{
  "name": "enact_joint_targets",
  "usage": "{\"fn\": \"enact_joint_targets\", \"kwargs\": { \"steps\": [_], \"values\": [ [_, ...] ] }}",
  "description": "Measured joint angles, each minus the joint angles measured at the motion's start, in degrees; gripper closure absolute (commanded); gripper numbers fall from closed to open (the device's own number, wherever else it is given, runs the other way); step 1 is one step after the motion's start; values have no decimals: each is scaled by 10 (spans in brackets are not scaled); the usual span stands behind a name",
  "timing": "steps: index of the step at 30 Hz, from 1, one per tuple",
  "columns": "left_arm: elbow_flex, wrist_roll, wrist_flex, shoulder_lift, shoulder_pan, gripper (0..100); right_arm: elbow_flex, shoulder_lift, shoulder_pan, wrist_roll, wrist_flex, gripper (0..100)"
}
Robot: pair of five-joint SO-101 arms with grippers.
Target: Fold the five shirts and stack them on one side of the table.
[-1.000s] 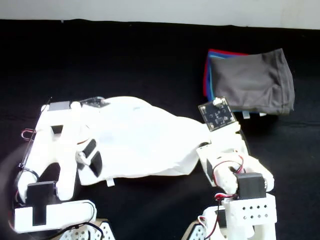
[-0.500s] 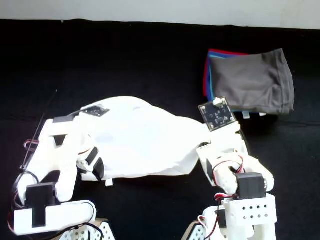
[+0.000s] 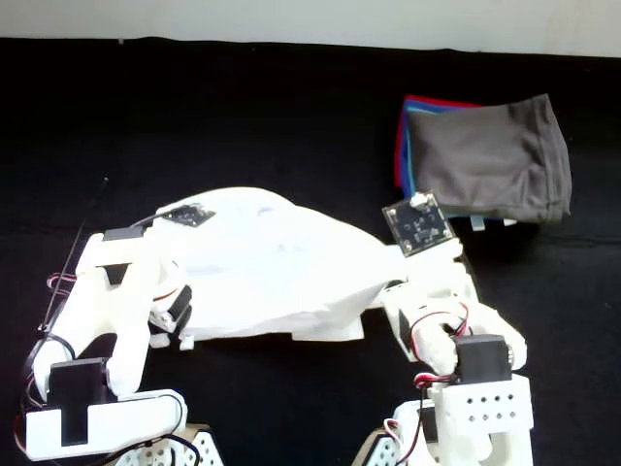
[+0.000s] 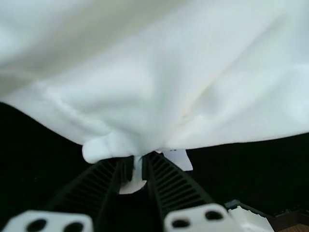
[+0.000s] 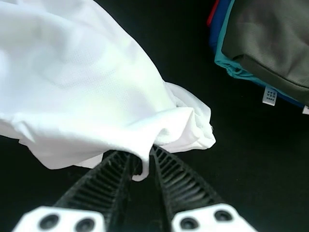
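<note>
White shirt (image 3: 281, 277) strung between both grippers, over black bench (image 3: 243, 116).
High: folded stack (image 3: 485, 160) beyond the right arm. Left wrist: left gripper (image 4: 139, 166) pinched closed on the hem. Right wrist: right gripper (image 5: 143, 162) clamped on bunched cloth.

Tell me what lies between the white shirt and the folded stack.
Nothing visible: only bare table separates the white shirt, pinched by the left claw and right claw, from the stack topped by a grey shirt.
</note>
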Motion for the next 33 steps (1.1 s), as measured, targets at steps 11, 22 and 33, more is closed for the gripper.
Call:
{"fn": "enact_joint_targets", "kwargs": {
  "steps": [11, 22, 33],
  "values": [
    [-187, 19, 193, -33, -1, 992, -43, 34, 8, 0, -69, 993],
    [-539, 25, 393, -150, -2, 992, -444, 257, 26, 0, 8, 993],
    [-644, 43, 394, -297, -2, 992, -687, 277, 26, 0, 39, 993]
  ]
}}
